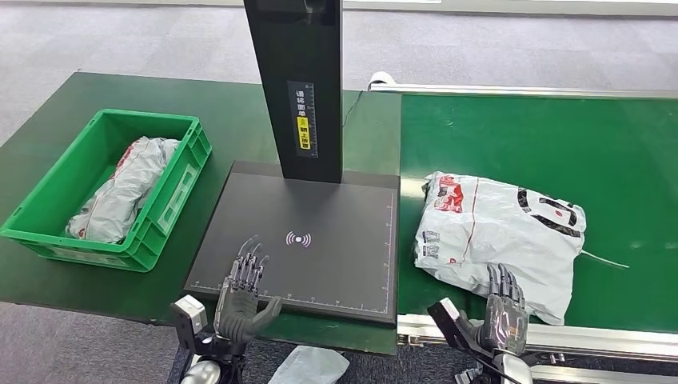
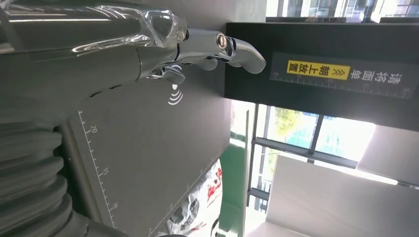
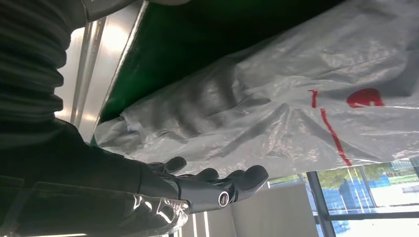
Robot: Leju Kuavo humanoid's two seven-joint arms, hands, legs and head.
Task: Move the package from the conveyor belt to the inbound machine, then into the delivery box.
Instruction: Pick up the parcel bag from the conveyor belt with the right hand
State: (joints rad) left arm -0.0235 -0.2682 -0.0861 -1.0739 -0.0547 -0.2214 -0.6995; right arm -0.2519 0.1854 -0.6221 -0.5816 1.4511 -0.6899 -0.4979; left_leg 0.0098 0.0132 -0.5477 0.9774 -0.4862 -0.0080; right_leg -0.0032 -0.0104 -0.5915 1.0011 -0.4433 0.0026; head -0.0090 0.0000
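A grey plastic package (image 1: 500, 236) with red and black print lies on the green conveyor belt (image 1: 560, 144), near its front edge. My right hand (image 1: 504, 312) hovers open at the package's near edge, fingers extended over it; the right wrist view has the fingers (image 3: 217, 185) close beside the package (image 3: 296, 113). My left hand (image 1: 244, 296) is open above the front of the black inbound machine's plate (image 1: 320, 240), fingers straight. In the left wrist view the fingers (image 2: 222, 47) reach over the plate (image 2: 148, 148). The green delivery box (image 1: 48, 220) at left holds another grey package (image 1: 124, 196).
The machine's black upright post (image 1: 297, 80) rises behind the plate. A metal rail (image 1: 576, 340) runs along the conveyor's front edge. A grey bag (image 1: 308, 368) lies on the floor below the table.
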